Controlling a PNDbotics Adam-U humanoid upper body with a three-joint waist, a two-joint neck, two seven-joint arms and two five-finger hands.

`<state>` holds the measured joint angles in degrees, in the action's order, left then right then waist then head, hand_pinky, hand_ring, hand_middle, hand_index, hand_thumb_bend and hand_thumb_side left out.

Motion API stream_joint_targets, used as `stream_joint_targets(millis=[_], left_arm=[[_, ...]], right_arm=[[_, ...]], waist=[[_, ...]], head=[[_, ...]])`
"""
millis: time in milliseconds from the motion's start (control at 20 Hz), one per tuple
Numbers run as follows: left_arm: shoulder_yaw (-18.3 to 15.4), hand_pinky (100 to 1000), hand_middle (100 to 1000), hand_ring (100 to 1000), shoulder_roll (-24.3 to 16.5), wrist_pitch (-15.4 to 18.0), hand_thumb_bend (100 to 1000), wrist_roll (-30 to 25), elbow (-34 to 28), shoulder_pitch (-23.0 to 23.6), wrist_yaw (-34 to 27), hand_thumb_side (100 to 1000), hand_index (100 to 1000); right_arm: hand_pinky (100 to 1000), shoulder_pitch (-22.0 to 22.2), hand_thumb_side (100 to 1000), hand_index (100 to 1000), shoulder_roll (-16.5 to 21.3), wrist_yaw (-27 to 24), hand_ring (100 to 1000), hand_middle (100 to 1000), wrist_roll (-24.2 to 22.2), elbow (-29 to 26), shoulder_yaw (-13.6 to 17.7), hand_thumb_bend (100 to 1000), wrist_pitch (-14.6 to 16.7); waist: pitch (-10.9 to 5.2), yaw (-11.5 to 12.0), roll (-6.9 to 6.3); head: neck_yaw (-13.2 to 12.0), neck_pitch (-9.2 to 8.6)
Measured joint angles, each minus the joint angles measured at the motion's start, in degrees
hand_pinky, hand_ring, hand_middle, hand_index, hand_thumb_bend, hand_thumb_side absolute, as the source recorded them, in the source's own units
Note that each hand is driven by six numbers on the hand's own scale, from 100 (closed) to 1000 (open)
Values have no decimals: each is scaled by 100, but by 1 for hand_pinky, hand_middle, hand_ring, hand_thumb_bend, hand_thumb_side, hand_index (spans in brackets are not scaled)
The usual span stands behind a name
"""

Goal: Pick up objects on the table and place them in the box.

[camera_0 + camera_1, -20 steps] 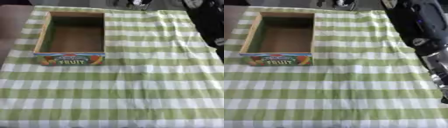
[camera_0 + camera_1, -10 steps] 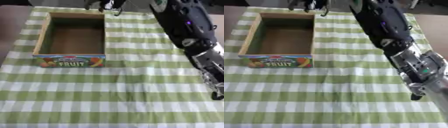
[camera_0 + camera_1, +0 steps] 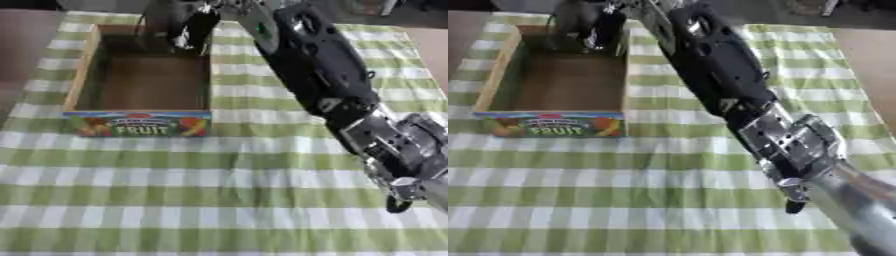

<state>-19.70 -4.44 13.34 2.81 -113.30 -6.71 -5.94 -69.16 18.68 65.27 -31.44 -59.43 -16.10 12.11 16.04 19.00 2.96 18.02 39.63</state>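
One hand [image 3: 194, 26] is all I have in view, my right, stretched from the lower right across to the far end of the box [image 3: 83, 82] and curled around a dark object [image 3: 166, 22] held over its back wall. The box sits at the far left of the green checked cloth [image 3: 227, 200]; bare brown table [image 3: 868, 65] shows at the right. The right eye shows more of my forearm.

A second ago the right arm showed only at the right edge; it has since swung across the green-checked cloth [image 3: 219, 200], and the right hand [image 3: 194, 27] now hangs over the far end of the box [image 3: 140, 122]. Something dark [image 3: 579, 25] hangs from its fingers [image 3: 188, 37], which are curled around it.
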Motion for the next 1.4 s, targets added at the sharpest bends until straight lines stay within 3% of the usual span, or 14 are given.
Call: stream_joint_targets(millis=[300, 700, 900, 950, 1050, 1100, 1250, 1400], left_arm=[[5, 334, 697, 384, 19, -3, 100, -30, 0, -38, -6, 793, 507], [6, 334, 697, 383, 47, 1, 100, -47, 0, -43, -17, 793, 506], [6, 334, 697, 383, 49, -1, 100, -50, 0, -44, -23, 793, 505], [7, 334, 697, 383, 49, -1, 100, -51, 0, -44, -24, 793, 505], [7, 334, 697, 383, 50, -2, 100, -52, 0, -45, -24, 793, 505], [7, 334, 697, 383, 50, -3, 100, -54, 0, -45, -24, 793, 505], [7, 335, 697, 384, 50, -11, 100, -61, 0, -51, -24, 794, 505], [7, 335, 697, 383, 50, -16, 100, -66, 0, -55, -26, 794, 505]], right_arm=[[914, 118, 458, 691, -235, 375, 878, 650, 464, 482, 61, 100, -209], [934, 225, 527, 856, -551, 720, 909, 751, 893, 1017, 162, 110, -335], [948, 271, 596, 948, -641, 718, 941, 828, 880, 1110, 192, 319, -250], [953, 271, 618, 981, -644, 717, 953, 857, 866, 1111, 192, 435, -234], [966, 271, 639, 1000, -647, 717, 973, 896, 843, 1111, 192, 570, -213], [970, 271, 638, 1000, -647, 719, 978, 904, 833, 1111, 192, 588, -206], [1000, 270, 664, 1000, -647, 732, 1000, 971, 824, 1108, 193, 761, -209], [1000, 264, 695, 1000, -646, 722, 1000, 993, 809, 1097, 207, 818, -203]], waist=[[55, 47, 8], [89, 91, 8], [106, 109, 10], [109, 110, 15], [111, 111, 31], [115, 111, 35], [117, 111, 36], [117, 111, 36]], head=[[59, -45], [136, -49], [139, -51], [139, -51], [139, -51], [139, -51], [138, -51], [137, -52]])
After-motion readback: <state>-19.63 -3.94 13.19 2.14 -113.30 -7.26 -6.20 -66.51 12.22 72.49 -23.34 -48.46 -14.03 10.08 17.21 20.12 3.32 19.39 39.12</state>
